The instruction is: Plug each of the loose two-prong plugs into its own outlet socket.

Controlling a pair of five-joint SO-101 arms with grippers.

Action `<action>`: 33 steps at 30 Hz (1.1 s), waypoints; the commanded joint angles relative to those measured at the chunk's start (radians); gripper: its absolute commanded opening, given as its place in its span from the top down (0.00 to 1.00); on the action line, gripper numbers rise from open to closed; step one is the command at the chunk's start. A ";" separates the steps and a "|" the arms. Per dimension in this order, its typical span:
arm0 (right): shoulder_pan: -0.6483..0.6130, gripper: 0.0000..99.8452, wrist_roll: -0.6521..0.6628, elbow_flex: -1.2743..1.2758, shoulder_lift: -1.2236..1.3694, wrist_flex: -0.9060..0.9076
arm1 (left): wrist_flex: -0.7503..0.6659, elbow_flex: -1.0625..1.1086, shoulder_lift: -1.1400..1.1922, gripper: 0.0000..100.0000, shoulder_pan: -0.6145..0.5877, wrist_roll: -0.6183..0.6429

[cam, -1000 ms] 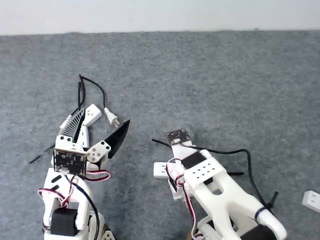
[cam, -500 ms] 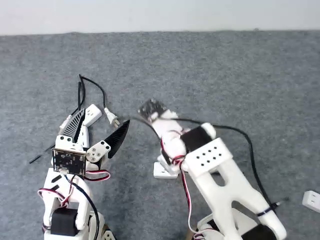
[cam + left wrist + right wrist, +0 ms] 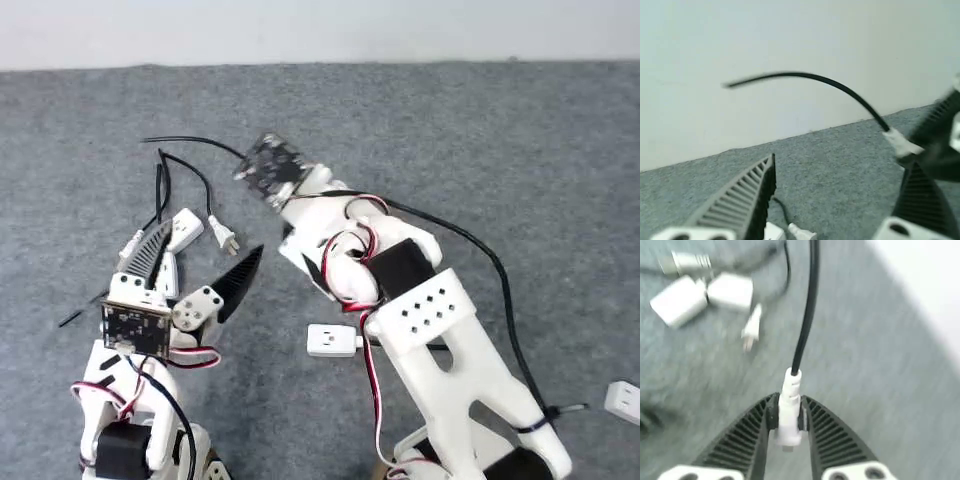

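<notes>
The right gripper (image 3: 788, 407) is clenching its jaws on the body of a plug (image 3: 789, 387), probably light and rigid, above the desk (image 3: 520, 150), its springy cord (image 3: 807, 315) trailing; the left gripper (image 3: 210, 240) is hovering, jaws spread.

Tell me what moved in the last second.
The right gripper, shut on a white plug, swung forward and toward the left gripper, uncovering the outlet socket. The open left gripper and the loose plug by it stayed put.
</notes>
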 commanded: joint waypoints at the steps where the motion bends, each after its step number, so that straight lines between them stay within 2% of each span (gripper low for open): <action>1: -0.061 0.99 0.080 -0.155 -0.012 -0.033 | 0.002 -0.056 -0.018 0.62 0.060 0.017; 7: -0.117 0.99 0.083 -0.358 -0.001 0.041 | -0.055 -0.059 -0.018 0.62 0.089 0.018; 15: -0.200 0.99 0.078 -0.382 -0.013 0.122 | -0.129 -0.090 -0.018 0.62 0.089 0.071; 22: -0.249 0.99 0.003 -0.528 -0.004 0.318 | -0.216 -0.068 -0.018 0.62 0.087 0.097; 30: -0.305 0.99 -0.008 -0.568 -0.015 0.418 | -0.222 -0.051 -0.018 0.63 0.080 0.089; 33: -0.309 0.99 -0.051 -0.569 -0.016 0.427 | -0.224 -0.028 -0.018 0.63 0.080 0.087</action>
